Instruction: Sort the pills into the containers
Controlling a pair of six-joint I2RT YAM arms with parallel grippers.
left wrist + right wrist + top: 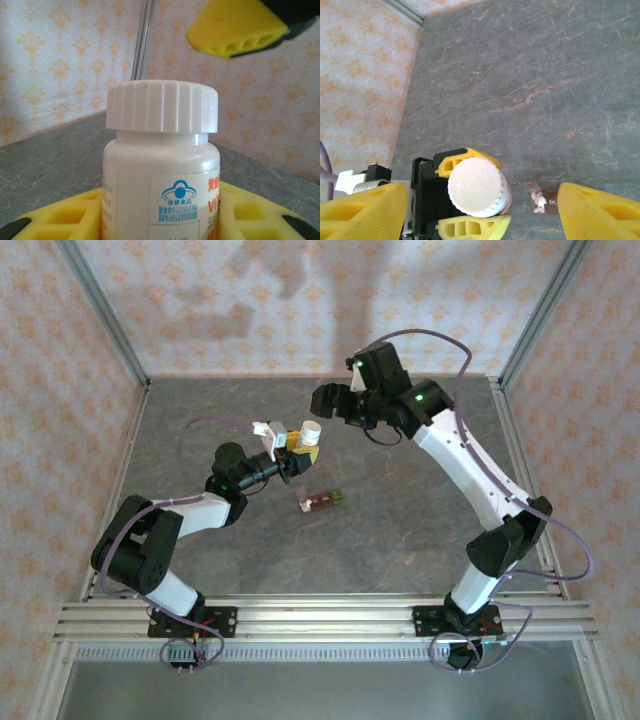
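My left gripper (298, 454) is shut on a white-capped pill bottle (310, 432) and holds it upright well above the table. In the left wrist view the bottle (161, 175) stands between the yellow fingers (60, 217), cap on. My right gripper (480, 195) hangs open above the cap (476, 186), its fingers spread wide to either side and touching nothing. In the top view it (333, 400) sits beyond the bottle. The containers (322, 501), a reddish-brown strip with a green end, lie on the table near the bottle. White pills (538, 200) show in one compartment.
The grey stone-pattern table (420, 520) is fenced by metal posts and patterned walls (70, 360). One yellow finger of the right gripper (235, 30) hangs over the bottle in the left wrist view. Both arm bases stand on the rail at the near edge (320, 620).
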